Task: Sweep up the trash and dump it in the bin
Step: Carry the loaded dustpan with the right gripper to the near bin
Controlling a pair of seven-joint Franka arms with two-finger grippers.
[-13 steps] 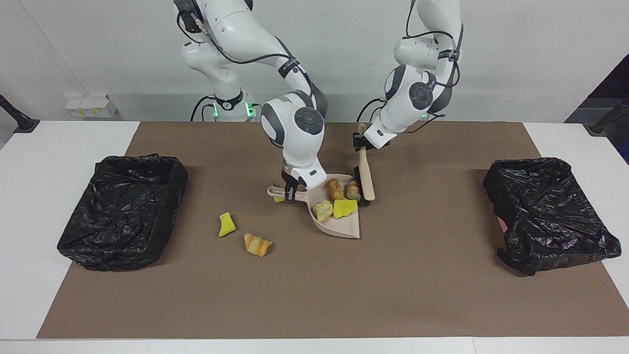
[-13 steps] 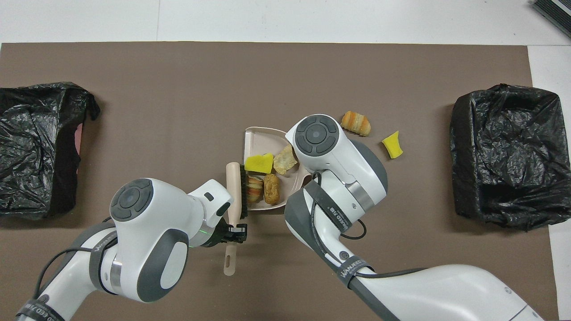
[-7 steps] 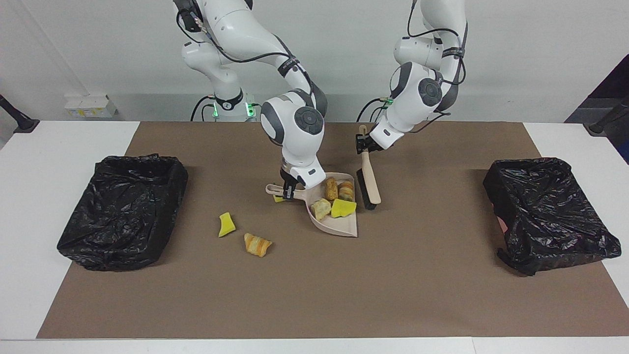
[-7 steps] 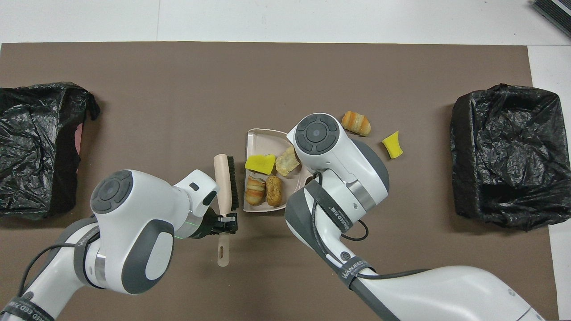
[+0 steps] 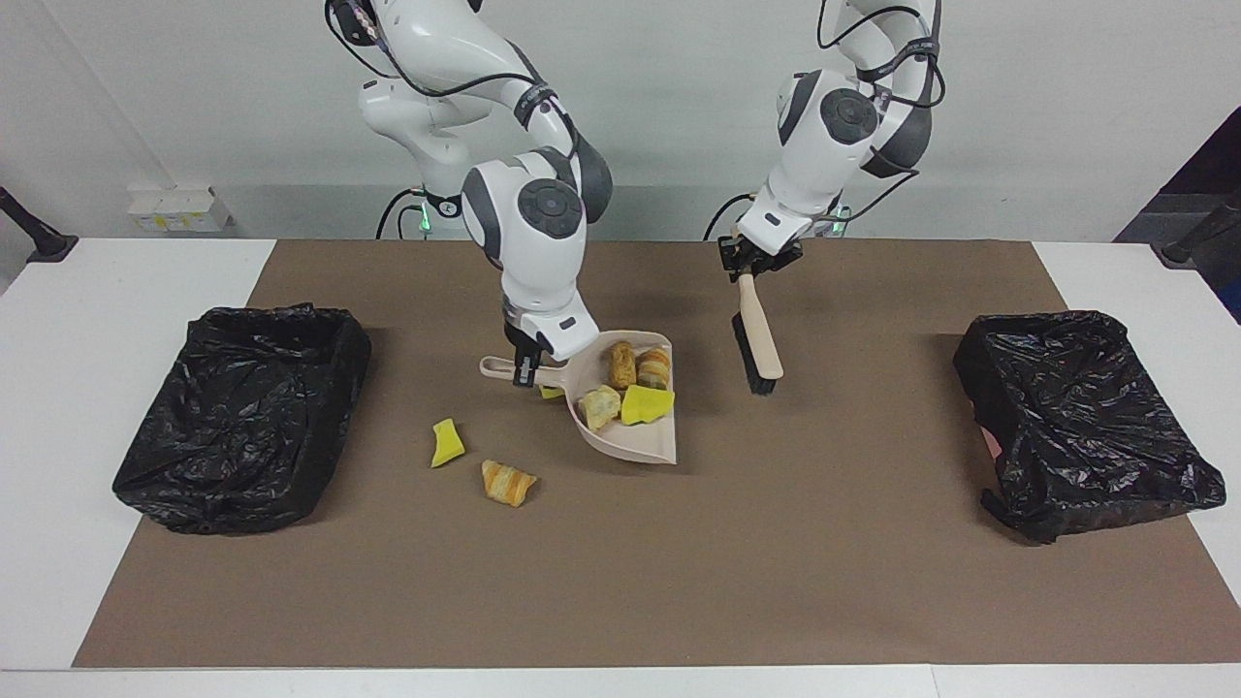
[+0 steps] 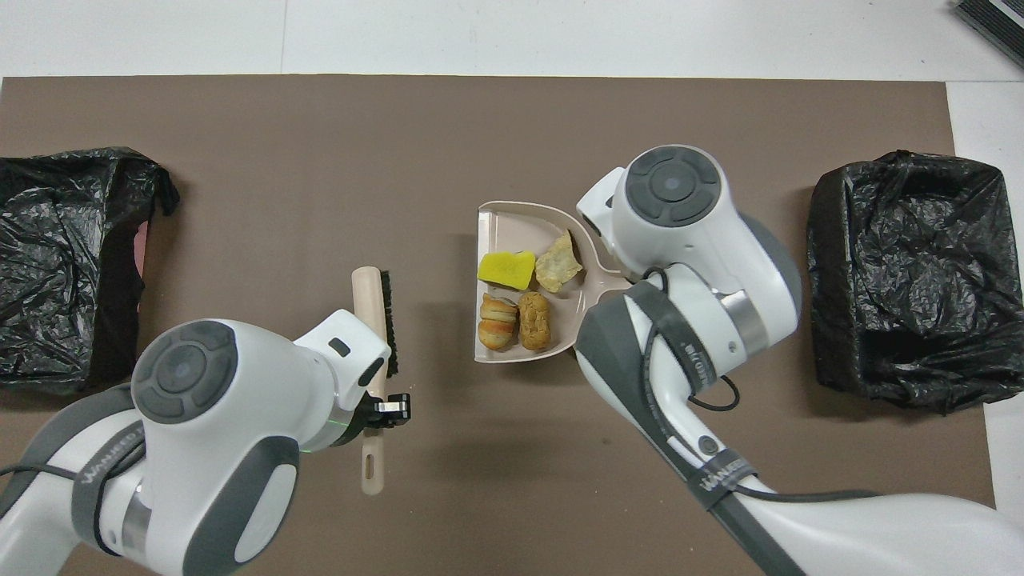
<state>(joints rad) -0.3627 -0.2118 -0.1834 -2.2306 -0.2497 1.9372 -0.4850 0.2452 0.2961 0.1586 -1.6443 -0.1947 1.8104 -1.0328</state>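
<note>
Since the earlier frame the dustpan [image 5: 628, 412] has lifted and shifted toward the right arm's bin [image 5: 242, 417]; the brush [image 5: 756, 339] has drawn away.

Facing view: right end effector [image 5: 525, 368] clamped on the dustpan handle, four trash scraps [image 5: 628, 386] inside, three scraps [image 5: 485, 456] on the desk [image 5: 679, 582] below.

Overhead view: left end effector [image 6: 386, 406] clamped on the brush handle, brush long axis pointing away from the robots.
</note>
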